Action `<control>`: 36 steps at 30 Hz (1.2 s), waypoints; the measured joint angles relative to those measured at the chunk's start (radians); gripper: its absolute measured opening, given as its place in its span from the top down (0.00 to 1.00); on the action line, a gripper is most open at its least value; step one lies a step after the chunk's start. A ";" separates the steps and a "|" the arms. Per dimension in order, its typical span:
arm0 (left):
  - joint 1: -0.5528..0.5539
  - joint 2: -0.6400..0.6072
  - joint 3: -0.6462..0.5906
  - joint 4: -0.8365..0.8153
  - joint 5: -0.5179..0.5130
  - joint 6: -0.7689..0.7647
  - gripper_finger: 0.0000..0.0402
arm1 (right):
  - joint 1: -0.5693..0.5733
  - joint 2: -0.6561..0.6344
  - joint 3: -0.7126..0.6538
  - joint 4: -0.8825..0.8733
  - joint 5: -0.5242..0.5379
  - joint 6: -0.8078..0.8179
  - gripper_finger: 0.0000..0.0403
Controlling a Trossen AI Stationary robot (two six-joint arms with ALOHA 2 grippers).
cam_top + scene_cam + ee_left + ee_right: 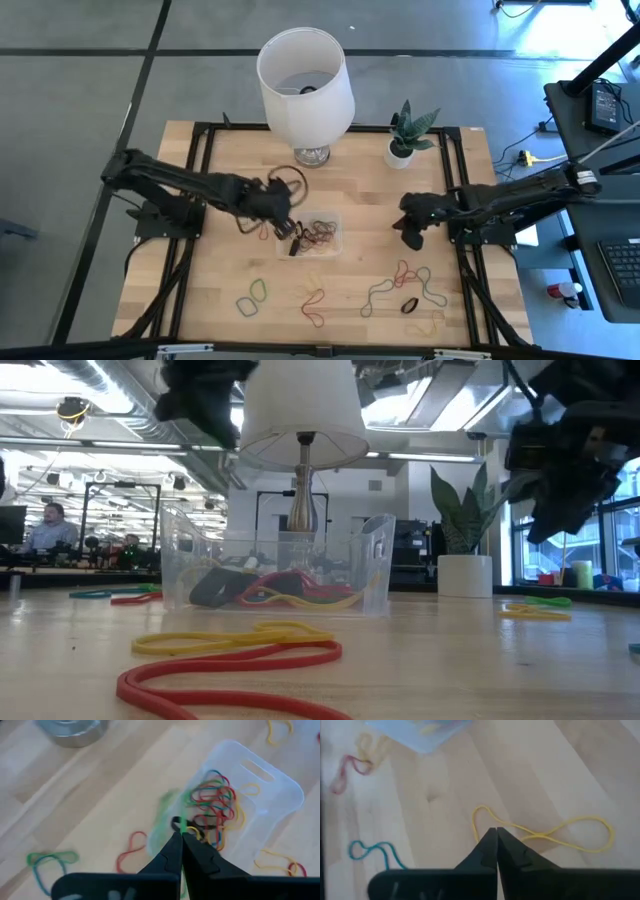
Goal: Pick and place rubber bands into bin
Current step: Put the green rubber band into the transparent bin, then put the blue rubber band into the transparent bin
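Both pairs of jaws are pressed together: the left gripper (pixel 182 836) pinches a thin green rubber band (pixel 183 818), blurred and stretched at its tips, right over the edge of the small clear plastic bin (pixel 280 782), while the right gripper (pixel 496 832) hangs tip to tip above a thin yellow rubber band (pixel 555 836) lying looped on the pale wooden surface (pixel 570 765), with nothing visibly caught between its tips. In the high view the bin (pixel 336 218) sits near the middle of the surface, just in front of the white cylindrical lampshade (pixel 305 72), and it already holds a tangle of red, green, yellow and dark bands; more lie scattered toward the front edge, among them a red band (pixel 220 672) close to the low camera. The step in hand looks like the left arm's drop, so that band should be carried fully over the bin's open middle before parting, low enough that the springy loop does not bounce over the shallow wall. The right arm, if it has missed, would need to part, settle lower astride one strand of the yellow loop and pinch again.
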 joint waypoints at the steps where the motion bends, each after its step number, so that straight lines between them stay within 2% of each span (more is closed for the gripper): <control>1: -0.012 0.038 0.027 -0.002 0.001 0.001 1.00 | -0.002 -0.030 -0.018 0.004 -0.001 0.002 0.99; 9: -0.034 0.274 0.143 -0.001 0.034 0.000 0.99 | -0.003 -0.154 -0.067 0.053 -0.027 -0.004 0.98; 17: -0.009 0.382 0.144 -0.021 0.164 -0.135 0.88 | 0.001 -0.161 -0.067 0.061 -0.066 -0.023 0.98; 24: -0.011 0.358 0.144 -0.021 0.185 -0.189 0.74 | 0.001 -0.161 -0.067 0.062 -0.068 -0.026 0.98; 28: -0.013 0.311 0.144 -0.021 0.189 -0.228 0.69 | 0.001 -0.161 -0.067 0.065 -0.067 -0.028 0.98; 32: -0.033 0.247 0.144 -0.020 0.136 -0.248 0.71 | 0.001 -0.161 -0.067 0.066 -0.051 -0.030 0.98; 36: -0.069 0.181 0.145 -0.021 0.063 -0.176 0.78 | 0.001 -0.161 -0.067 0.069 -0.047 -0.025 0.98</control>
